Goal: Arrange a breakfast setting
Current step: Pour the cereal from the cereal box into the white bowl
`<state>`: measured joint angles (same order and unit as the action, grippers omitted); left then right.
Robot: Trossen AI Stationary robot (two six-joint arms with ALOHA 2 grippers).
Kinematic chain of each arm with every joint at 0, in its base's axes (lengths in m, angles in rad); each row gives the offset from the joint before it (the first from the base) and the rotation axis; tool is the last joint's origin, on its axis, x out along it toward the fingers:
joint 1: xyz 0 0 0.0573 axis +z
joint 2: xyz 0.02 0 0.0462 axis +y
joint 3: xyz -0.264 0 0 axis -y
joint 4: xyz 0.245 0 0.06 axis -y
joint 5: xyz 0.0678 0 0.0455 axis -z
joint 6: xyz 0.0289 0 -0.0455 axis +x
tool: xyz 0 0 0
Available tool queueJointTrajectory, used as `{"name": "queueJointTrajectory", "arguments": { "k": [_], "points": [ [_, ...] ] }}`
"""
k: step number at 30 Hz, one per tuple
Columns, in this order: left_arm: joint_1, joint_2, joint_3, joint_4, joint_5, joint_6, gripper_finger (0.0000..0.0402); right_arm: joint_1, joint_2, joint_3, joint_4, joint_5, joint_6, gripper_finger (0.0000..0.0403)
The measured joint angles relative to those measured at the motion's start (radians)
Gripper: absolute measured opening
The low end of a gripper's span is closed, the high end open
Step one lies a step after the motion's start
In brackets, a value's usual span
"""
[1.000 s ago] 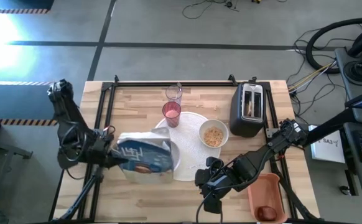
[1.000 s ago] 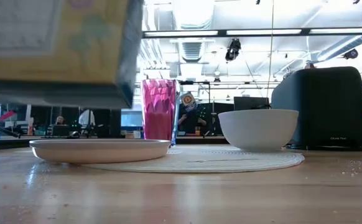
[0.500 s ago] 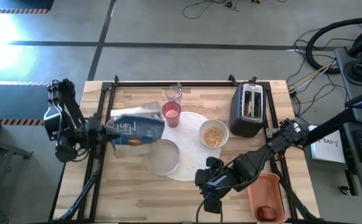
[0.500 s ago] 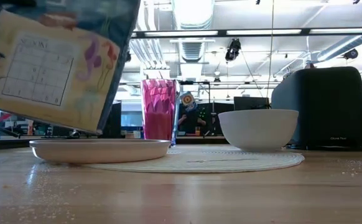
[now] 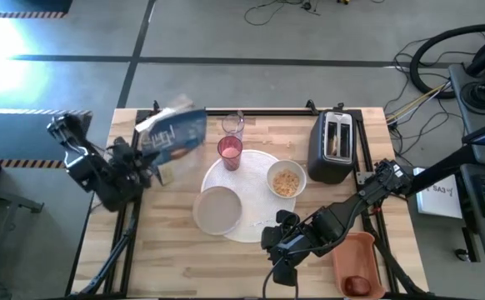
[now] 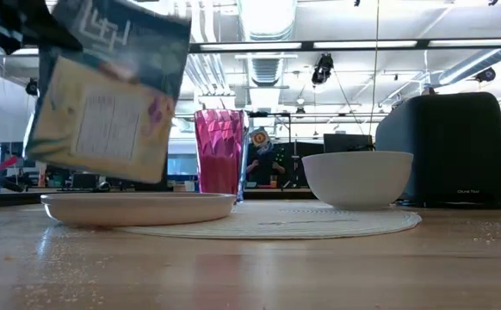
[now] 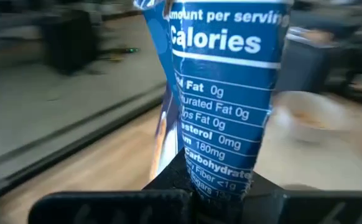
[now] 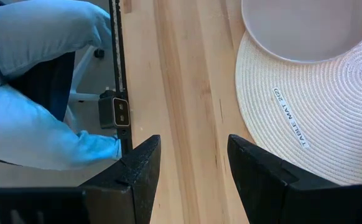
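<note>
L gripper clamped on blue cereal box, held above tabletop left-rear. Pale plate, pink tumbler, bowl w/ cereal on round mat mid-table. R gripper partly open, holding nothing, near front edge.

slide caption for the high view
Left gripper lifts a cereal box beside the place setting; right gripper waits open.

This looks like a robotics lab in an open office: loose cables lie on the concrete floor, and rows of ceiling lights hang above desks with monitors.
</note>
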<state>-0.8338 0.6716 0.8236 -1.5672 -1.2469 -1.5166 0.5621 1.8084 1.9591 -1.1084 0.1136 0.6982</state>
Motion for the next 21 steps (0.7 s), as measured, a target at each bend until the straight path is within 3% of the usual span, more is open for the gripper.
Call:
{"name": "queueJointTrajectory", "arguments": {
  "k": [8,21],
  "points": [
    [0.320,0.041,-0.096,0.108,-0.002,-0.013,0.0003,0.000,0.000,0.000,0.000,0.000,0.000,0.0176],
    [0.652,0.221,-0.147,0.276,-0.054,-0.024,0.0003,0.000,0.000,0.000,0.000,0.000,0.000,0.0176]
  ]
}}
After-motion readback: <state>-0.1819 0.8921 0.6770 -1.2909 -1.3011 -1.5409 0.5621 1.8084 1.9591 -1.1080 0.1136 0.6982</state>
